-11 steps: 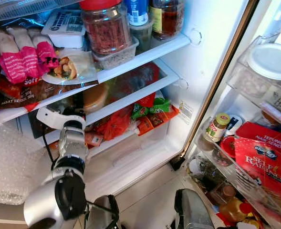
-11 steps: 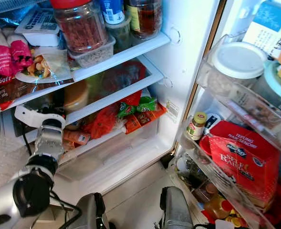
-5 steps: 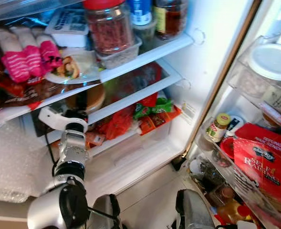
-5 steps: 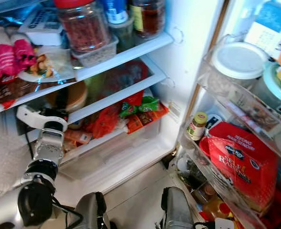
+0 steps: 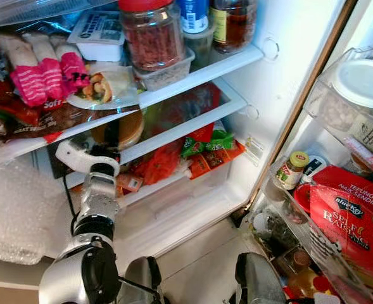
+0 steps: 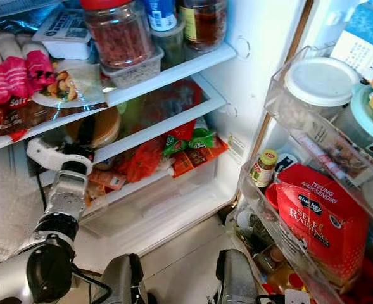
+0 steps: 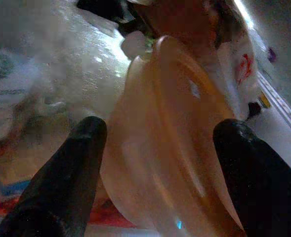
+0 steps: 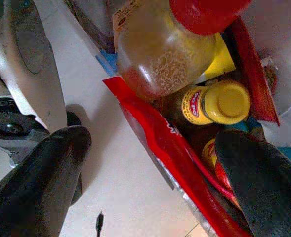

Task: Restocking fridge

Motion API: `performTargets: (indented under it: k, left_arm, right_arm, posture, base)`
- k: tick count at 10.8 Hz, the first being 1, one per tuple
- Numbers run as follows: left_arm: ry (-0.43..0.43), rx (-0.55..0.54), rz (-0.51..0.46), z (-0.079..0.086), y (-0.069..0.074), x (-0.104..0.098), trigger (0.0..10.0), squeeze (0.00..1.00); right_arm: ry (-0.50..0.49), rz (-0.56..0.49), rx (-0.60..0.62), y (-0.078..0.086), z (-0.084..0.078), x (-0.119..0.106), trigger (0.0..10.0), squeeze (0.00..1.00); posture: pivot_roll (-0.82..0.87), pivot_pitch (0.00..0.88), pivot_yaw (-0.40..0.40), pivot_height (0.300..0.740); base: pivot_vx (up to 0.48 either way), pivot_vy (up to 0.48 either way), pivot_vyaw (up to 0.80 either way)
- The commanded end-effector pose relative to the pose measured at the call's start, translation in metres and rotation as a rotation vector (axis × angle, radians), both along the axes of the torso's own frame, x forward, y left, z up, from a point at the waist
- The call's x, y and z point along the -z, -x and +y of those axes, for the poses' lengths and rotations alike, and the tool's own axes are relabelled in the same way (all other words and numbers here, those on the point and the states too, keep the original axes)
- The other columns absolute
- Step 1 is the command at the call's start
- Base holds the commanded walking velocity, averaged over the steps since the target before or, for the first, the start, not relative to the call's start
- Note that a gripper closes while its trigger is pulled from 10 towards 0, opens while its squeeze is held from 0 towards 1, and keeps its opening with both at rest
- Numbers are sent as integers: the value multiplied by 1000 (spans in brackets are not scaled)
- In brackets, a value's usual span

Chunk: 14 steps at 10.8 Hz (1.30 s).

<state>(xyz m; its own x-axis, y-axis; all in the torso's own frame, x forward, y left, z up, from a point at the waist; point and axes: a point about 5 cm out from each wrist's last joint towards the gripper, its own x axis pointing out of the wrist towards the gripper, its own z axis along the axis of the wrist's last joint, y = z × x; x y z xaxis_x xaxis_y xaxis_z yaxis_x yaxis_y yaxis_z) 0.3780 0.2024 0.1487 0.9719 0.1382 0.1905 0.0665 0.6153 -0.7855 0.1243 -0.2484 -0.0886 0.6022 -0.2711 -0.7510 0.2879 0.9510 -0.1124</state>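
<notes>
We have our left gripper point(image 7: 155, 163) reached into the fridge's second shelf point(image 5: 192, 126), fingers spread wide on either side of a tan lidded tub point(image 5: 120, 130) that lies straight ahead of it, tilted on edge so its rim runs between the fingers; whether the pads touch its sides we cannot tell. Our left arm is plainly the nearer one. Red snack packets point(image 5: 158, 161) crowd the drawer just below and beside the tub, and the wrapped plate point(image 5: 104, 92) sits on the shelf directly above, leaving little headroom. Our right gripper point(image 8: 150, 173) hangs open, holding nothing, over the jars point(image 8: 155, 143) and packets in the fridge door's bottom shelf.
</notes>
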Motion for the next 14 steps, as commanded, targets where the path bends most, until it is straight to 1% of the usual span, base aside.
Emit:
performTargets:
  k: [1, 2, 3, 5, 7, 9, 12, 14]
  left_arm:
    - [-18, 38, -27, -5, -2, -6, 10000, 0]
    - [-9, 41, -56, -5, -4, -13, 10000, 0]
    - [9, 46, -69, -5, -5, -16, 10000, 0]
    - [18, 69, -100, -7, -5, -22, 10000, 0]
    - [38, 62, -89, -6, -5, -21, 10000, 0]
    - [47, 42, -87, -1, -1, -20, 10000, 0]
    - [45, -4, -70, 8, 5, -18, 10000, 0]
    - [31, 3, -62, 10, 11, -17, 10000, 0]
  right_arm:
    - [-10, 21, 7, 8, 3, 3, 10000, 0]
    - [-7, 21, 8, 8, 2, 3, 10000, 0]
    - [-5, 21, 8, 8, 2, 3, 10000, 0]
    - [-4, 21, 10, 8, 2, 3, 10000, 0]
    - [-5, 20, 11, 8, 3, 3, 10000, 0]
    - [-7, 19, 6, 8, 3, 3, 10000, 0]
    - [-10, 19, 1, 6, 2, 3, 10000, 0]
    - [-10, 17, 1, 6, 2, 2, 10000, 0]
  posture:
    - [-80, 166, 62, 596]
    - [-80, 166, 62, 596]
    - [-82, 171, 60, 596]
    - [-83, 177, 60, 596]
    - [-86, 180, 61, 596]
    - [-81, 178, 61, 596]
    - [-76, 175, 62, 596]
    - [-72, 173, 64, 596]
  base:
    - [0, 0, 0]
    - [0, 0, 0]
    - [0, 0, 0]
    - [0, 0, 0]
    - [0, 0, 0]
    - [0, 0, 0]
    - [0, 0, 0]
    - [0, 0, 0]
